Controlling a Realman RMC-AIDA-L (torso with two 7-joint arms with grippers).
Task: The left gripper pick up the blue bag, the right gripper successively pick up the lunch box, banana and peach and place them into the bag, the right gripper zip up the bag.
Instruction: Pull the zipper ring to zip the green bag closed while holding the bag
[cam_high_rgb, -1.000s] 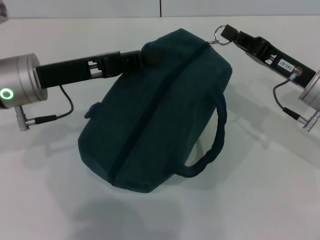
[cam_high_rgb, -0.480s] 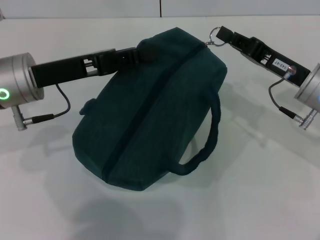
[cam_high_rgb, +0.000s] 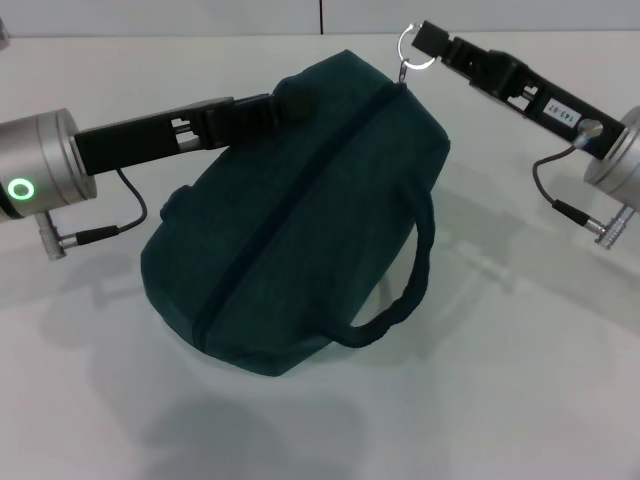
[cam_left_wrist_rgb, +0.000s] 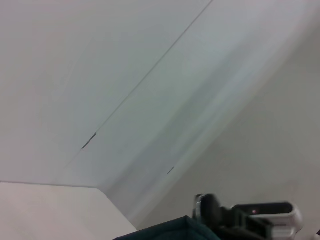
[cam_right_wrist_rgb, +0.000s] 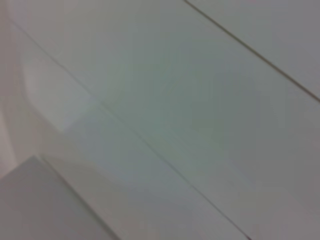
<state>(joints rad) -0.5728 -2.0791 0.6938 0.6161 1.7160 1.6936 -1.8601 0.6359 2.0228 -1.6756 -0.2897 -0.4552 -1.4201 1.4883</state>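
The lunch box, banana and peach cannot be seen in any view. The right wrist view shows only pale wall panels, and the left wrist view catches just a corner of the dark teal-blue fabric bag (cam_left_wrist_rgb: 175, 231) and, beyond it, the right gripper (cam_left_wrist_rgb: 202, 207) with a silver ring beside it.

In the head view the dark teal-blue fabric bag (cam_high_rgb: 300, 210) lies on the white surface (cam_high_rgb: 520, 400), its long axis running from near-left to far-right. The zip line runs along that axis and looks shut. One looped fabric carry handle (cam_high_rgb: 400, 290) hangs off the right-hand side.

The black two-fingered left gripper (cam_high_rgb: 285, 105) reaches in from the left, its fingers clamped on dark material at the bag's far upper edge; the tips are hard to tell from the fabric. The black right gripper with its small white label (cam_high_rgb: 422, 40) comes in from the right, its fingers pinched on the small silver metal ring of the zip pull (cam_high_rgb: 412, 50) at the bag's far end.
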